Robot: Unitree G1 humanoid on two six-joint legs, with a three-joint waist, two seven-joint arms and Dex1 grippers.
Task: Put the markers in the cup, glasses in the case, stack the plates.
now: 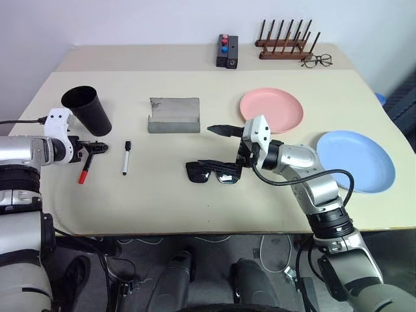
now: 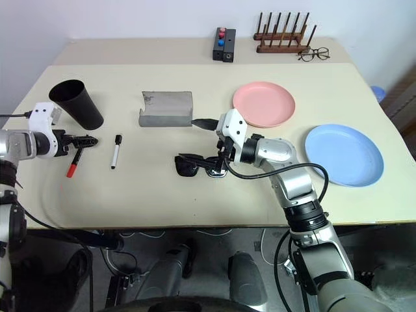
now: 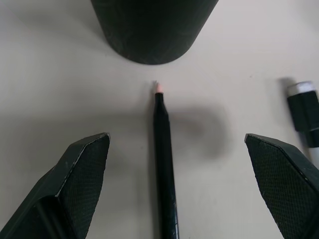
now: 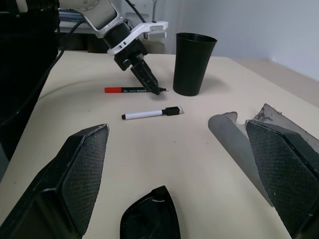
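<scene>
The red-ended marker (image 3: 164, 164) is straddled lengthwise by the spread, empty left gripper (image 1: 95, 147), beside the black cup (image 1: 88, 109). The sunglasses (image 1: 211, 172) are flanked by the spread right gripper (image 1: 229, 147).

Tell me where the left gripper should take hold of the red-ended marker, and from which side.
Grip the red-ended marker on its dark barrel, probably near the middle, coming down from above. It lies flat on the table beside the cup, so only a pinch across its slim width works. The open left gripper already straddles the barrel, with one finger on either side.
</scene>
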